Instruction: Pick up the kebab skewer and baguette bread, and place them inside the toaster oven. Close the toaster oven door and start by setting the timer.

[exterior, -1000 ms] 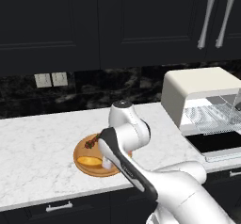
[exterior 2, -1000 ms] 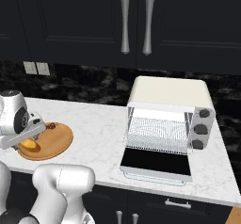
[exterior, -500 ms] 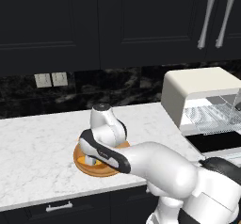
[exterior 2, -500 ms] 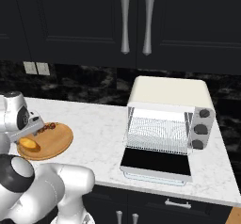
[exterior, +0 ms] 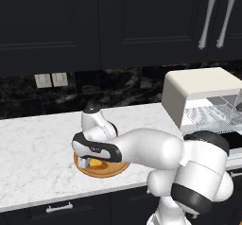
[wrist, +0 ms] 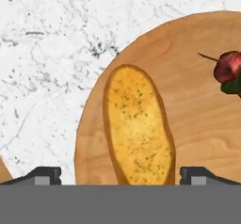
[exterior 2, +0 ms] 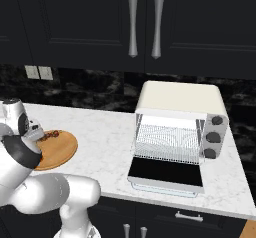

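- I see the baguette bread (wrist: pixel 137 126) lying flat on the round wooden board (wrist: pixel 193 100), running from upper left to the bottom edge.
- My gripper (wrist: pixel 121 175) sits over its near end, jaws spread wide, one fingertip (wrist: pixel 44 173) on each side of the loaf.
- The kebab skewer (wrist: pixel 228 72) pokes in at the right edge, its thin stick end pointing left, apart from the bread.
- White marble counter (wrist: pixel 47 53) surrounds the board.
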